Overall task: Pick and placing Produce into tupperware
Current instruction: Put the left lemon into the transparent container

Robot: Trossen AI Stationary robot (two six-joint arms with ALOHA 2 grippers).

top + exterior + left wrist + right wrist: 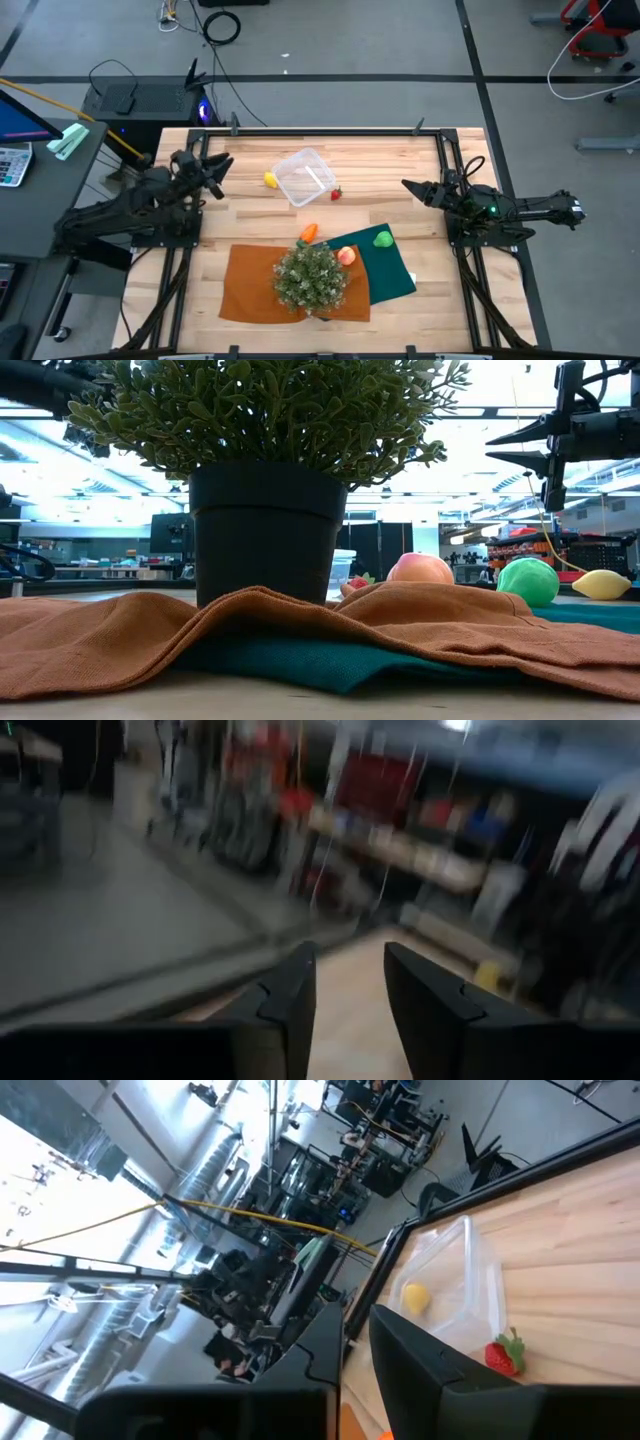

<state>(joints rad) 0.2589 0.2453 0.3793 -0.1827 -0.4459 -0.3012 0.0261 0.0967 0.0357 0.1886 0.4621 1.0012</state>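
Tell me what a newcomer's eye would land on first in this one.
The bushy potted plant stands on a rumpled orange cloth at the table's near edge. Behind it at centre sits the clear tupperware, apparently empty, with a yellow fruit and a strawberry just outside it. A peach and a green fruit lie by the dark green cloth.

Clear tupperware (303, 176) on pale wood bench (420, 170). Yellow produce (270, 180) and red produce (336, 194) beside it. Orange piece (309, 232), peach-pink piece (346, 256), green piece (382, 239). Rust-orange cloth (250, 285) over dark green cloth (395, 270). Pale-green plant (311, 276), black pot (265, 530).
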